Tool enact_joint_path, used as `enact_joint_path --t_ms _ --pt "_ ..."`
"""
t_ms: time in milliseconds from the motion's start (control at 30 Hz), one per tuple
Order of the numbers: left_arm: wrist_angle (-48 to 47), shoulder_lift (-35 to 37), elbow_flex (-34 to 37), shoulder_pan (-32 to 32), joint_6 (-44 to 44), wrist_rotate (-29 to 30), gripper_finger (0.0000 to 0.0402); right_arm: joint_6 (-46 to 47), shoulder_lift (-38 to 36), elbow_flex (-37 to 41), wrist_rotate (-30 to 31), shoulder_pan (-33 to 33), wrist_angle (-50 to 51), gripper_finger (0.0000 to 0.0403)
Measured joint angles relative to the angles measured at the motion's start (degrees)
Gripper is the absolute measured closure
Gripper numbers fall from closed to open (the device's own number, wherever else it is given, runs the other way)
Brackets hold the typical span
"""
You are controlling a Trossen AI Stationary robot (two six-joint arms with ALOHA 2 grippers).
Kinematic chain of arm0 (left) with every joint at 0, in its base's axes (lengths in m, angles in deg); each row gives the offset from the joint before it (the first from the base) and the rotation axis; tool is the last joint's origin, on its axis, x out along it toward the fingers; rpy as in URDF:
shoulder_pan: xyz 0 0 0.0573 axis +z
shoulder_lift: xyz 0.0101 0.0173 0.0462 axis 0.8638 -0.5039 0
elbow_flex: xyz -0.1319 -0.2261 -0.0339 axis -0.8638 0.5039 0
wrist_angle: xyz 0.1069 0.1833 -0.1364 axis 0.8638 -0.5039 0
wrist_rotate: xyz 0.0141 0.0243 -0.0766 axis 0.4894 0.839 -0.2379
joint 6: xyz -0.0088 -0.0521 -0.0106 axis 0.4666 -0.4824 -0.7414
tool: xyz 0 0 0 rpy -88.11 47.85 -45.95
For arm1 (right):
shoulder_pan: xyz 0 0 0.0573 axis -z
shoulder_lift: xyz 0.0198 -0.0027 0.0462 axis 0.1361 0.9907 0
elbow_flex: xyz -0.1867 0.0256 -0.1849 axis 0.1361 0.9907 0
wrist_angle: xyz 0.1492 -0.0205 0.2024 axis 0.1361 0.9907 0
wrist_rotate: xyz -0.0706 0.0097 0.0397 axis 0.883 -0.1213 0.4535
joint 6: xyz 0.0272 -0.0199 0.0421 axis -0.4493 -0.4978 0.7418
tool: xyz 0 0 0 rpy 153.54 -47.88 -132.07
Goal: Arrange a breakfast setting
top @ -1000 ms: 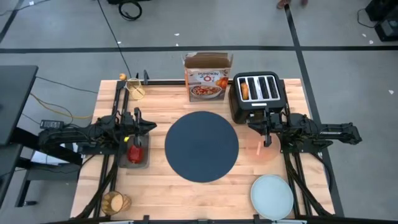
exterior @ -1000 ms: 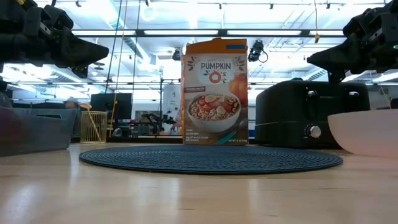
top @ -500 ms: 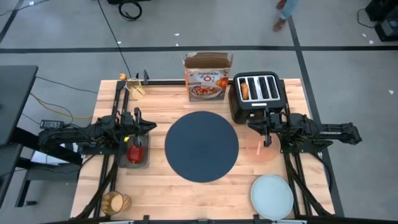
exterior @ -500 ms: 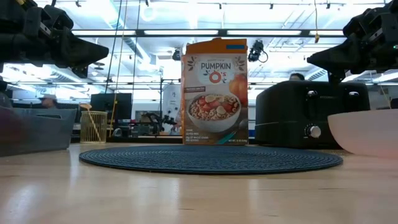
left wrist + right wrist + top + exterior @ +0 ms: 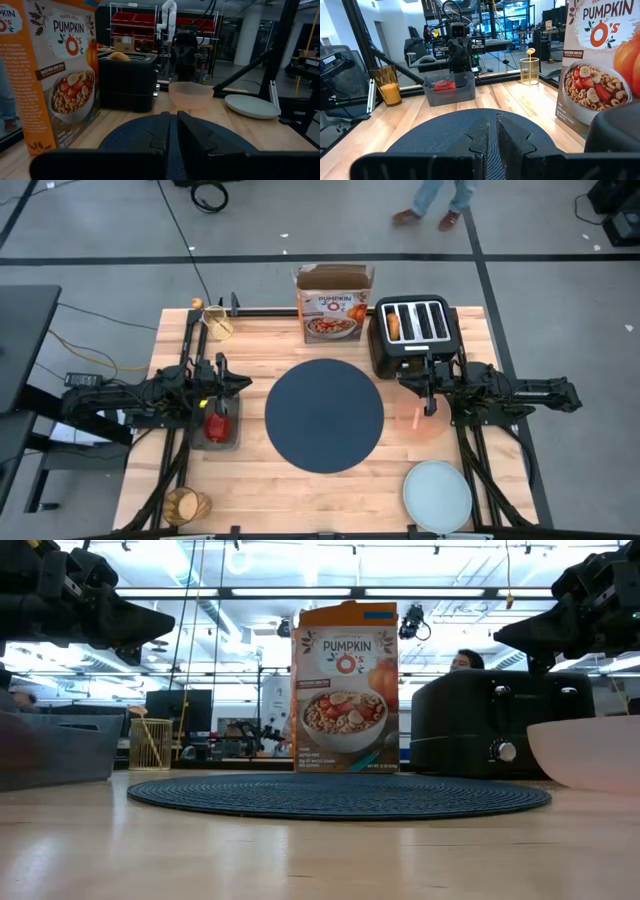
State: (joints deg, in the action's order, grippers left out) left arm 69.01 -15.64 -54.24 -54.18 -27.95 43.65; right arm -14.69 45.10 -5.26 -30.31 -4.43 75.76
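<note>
Fingers of the left gripper [image 5: 240, 384] were pressed together on nothing, the arm reaching in from the left edge and hovering above a grey bin [image 5: 218, 430] that held the red apple [image 5: 216, 421]. Opposite it, the right gripper [image 5: 404, 381] was likewise clenched and empty, hanging over the table just beside the black toaster [image 5: 414, 333] and next to the pinkish bowl [image 5: 428, 423], which stood on the wood under that arm. Between the two grippers lay the round dark-blue placemat [image 5: 324, 415], woven in fine rings and bare on top, at the middle of the wooden table [image 5: 300, 490]. The pale-blue plate [image 5: 437, 496] sat empty at the near right corner. The amber glass [image 5: 184, 505], ribbed and translucent, stood at the near left corner. At the far left a gold wire holder [image 5: 217, 326] stood on the table, with a spoon standing in it, its head sticking out of the top. An orange-and-white cereal box [image 5: 334, 311] stood upright at the far edge, left of the toaster, in whose left slot a piece of browned bread [image 5: 395, 326] showed. Legs of a person [image 5: 434, 200] crossed the floor beyond the table
</note>
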Motion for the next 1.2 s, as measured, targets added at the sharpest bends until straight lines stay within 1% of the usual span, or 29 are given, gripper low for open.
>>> enact_joint_path --t_ms 567,633,767,833,900,1000,1067,1200 --pt "0.0 0.0 0.0 0.0 0.0 0.0 0.0361 0.0 0.0 0.0 0.0 0.0 -0.3 0.0357" --pt "0.0 0.0 0.0 0.0 0.0 0.0 0.0361 0.8 0.0 0.0 0.0 0.0 -3.9 0.0357" --pt "0.0 0.0 0.0 0.0 0.0 0.0 0.0361 11.9 0.0 0.0 0.0 0.0 -16.9 0.0357" --pt "0.0 0.0 0.0 0.0 0.0 0.0 0.0361 15.5 0.5 -0.5 1.9 0.1 -21.5 0.0358" --pt "0.0 0.0 0.0 0.0 0.0 0.0 0.0361 18.1 1.7 -3.0 2.9 0.0 -19.6 0.0362" --pt "0.0 0.0 0.0 0.0 0.0 0.0 0.0361 17.8 6.5 -9.9 0.3 -1.2 -12.1 0.0372" --pt "0.0 0.0 0.0 0.0 0.0 0.0 0.0361 17.3 11.3 -15.8 -1.6 -2.4 -5.6 0.0379" --pt "0.0 0.0 0.0 0.0 0.0 0.0 0.0361 17.4 23.4 -29.9 -4.0 -6.1 8.7 0.0384"
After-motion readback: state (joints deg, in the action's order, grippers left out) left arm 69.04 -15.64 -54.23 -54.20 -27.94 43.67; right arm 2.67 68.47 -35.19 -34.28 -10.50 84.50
